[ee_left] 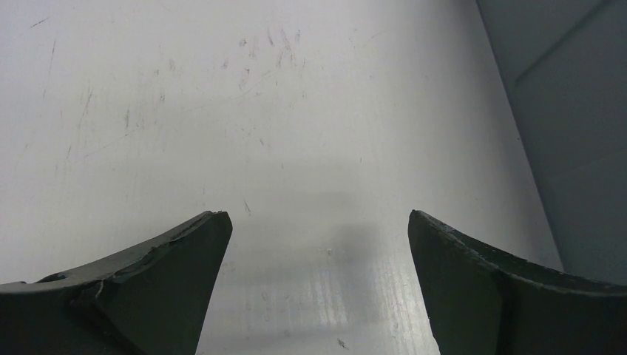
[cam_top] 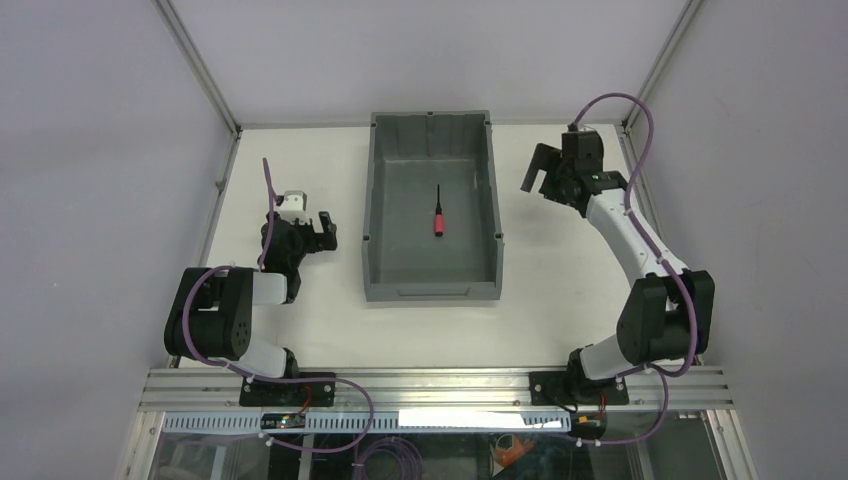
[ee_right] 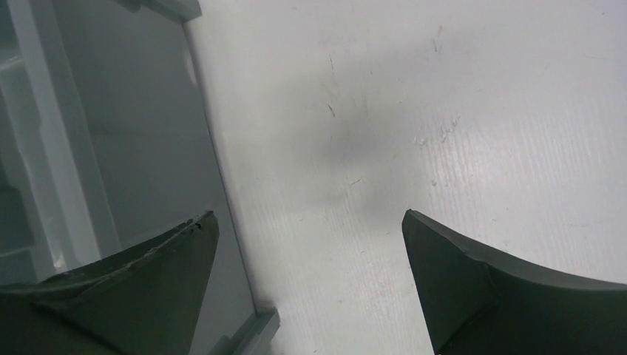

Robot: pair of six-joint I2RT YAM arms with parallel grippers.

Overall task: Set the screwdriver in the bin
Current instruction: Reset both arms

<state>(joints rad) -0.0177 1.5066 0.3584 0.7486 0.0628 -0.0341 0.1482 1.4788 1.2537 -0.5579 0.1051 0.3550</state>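
The small red-handled screwdriver (cam_top: 438,218) lies on the floor of the dark grey bin (cam_top: 372,215), near its middle, shaft pointing to the far wall. My right gripper (cam_top: 535,172) hovers open just right of the bin, nothing between its fingers; in the right wrist view (ee_right: 310,222) the bin's outer wall (ee_right: 140,148) fills the left side. My left gripper (cam_top: 325,228) rests low over the table left of the bin, open and empty (ee_left: 319,222), with the bin wall (ee_left: 577,148) at the right edge of its view. The screwdriver shows in neither wrist view.
The white table (cam_top: 560,300) is fenced by aluminium rails (cam_top: 205,90) and grey walls. Purple cables (cam_top: 640,130) loop from both arms. The arm bases sit on the rail (cam_top: 430,385) at the near edge.
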